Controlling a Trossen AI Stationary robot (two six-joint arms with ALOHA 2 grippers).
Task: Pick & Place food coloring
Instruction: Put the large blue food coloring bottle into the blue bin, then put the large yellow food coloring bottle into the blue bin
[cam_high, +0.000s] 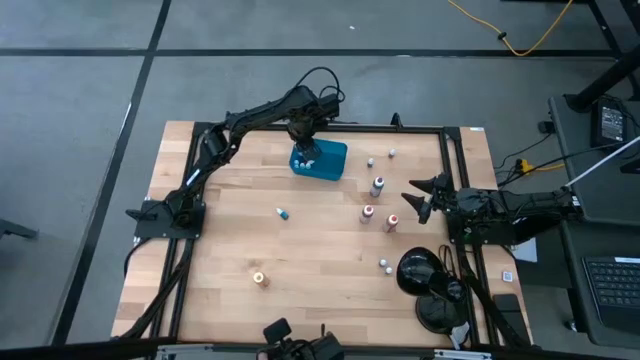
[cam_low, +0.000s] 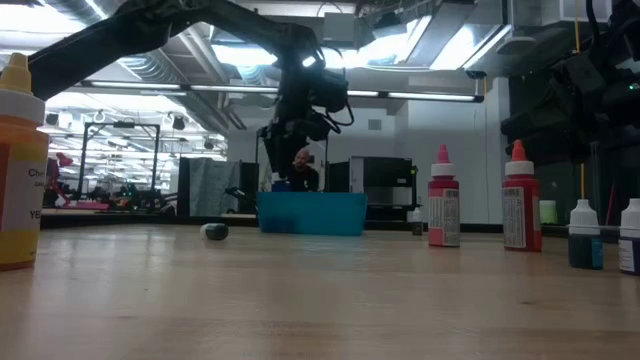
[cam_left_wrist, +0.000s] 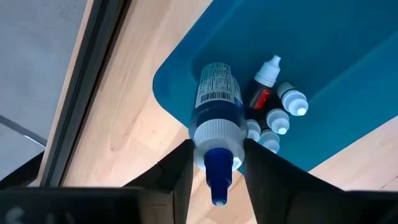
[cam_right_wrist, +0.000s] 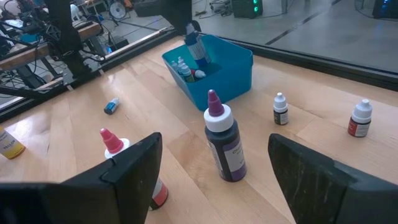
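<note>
Blue-filled food coloring bottle (cam_left_wrist: 216, 118) hangs clamped in the left gripper's (cam_left_wrist: 214, 163) jaws above the teal tray (cam_left_wrist: 348, 50); released askew, it could topple bottles inside. Right gripper (cam_right_wrist: 214, 174) waits, jaws wide, over the table (cam_high: 320, 260).

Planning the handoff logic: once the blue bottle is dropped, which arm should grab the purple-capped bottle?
Right. The right gripper waits open beside the purple-capped bottle, which stands between its fingers' line of sight. The left gripper is over the teal tray, holding the blue bottle.
</note>
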